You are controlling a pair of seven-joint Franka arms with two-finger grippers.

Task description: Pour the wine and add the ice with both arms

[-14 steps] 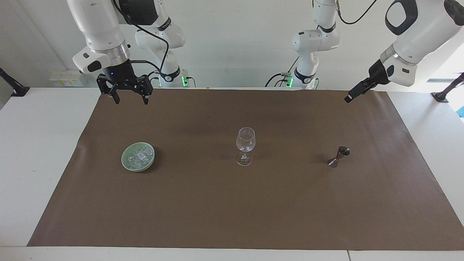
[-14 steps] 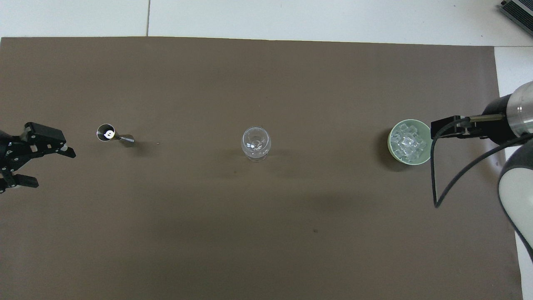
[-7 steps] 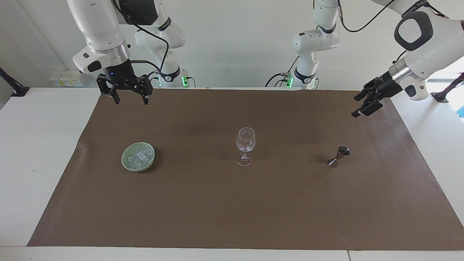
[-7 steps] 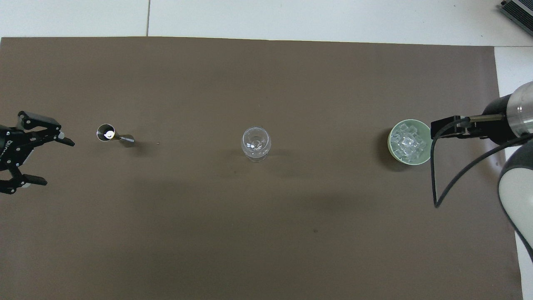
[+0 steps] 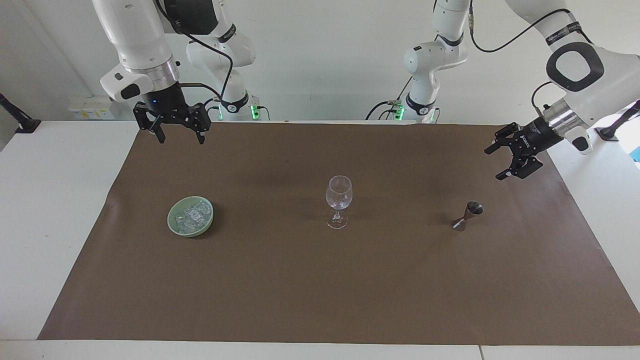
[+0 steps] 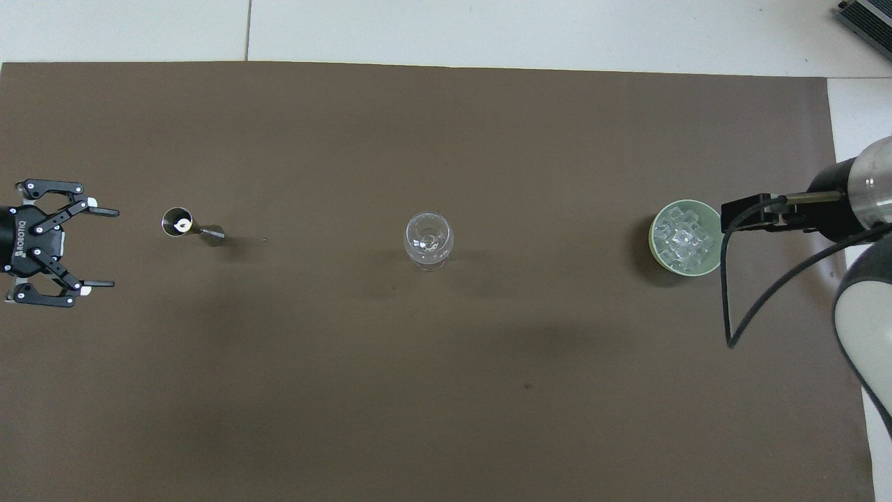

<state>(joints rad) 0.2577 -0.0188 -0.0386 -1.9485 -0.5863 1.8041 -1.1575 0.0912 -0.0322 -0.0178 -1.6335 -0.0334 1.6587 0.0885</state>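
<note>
Risk entry: my left fingers point(image 5: 505, 161), spread wide and empty, could topple the narrow jigger point(image 5: 468, 215); right fingers point(image 5: 180, 134) likewise, waiting.

In the overhead view the right tool point(image 6: 749, 215) was mostly hidden under its own wrist and cable, the left arm cut off by the edge, and the jigger's point(image 6: 182, 224) contents too small to tell.

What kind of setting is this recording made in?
Probably a robotics lab staged as a drinks bench: two white arms bolted at a white table, with a wine glass and a bowl of ice on a brown mat.
</note>
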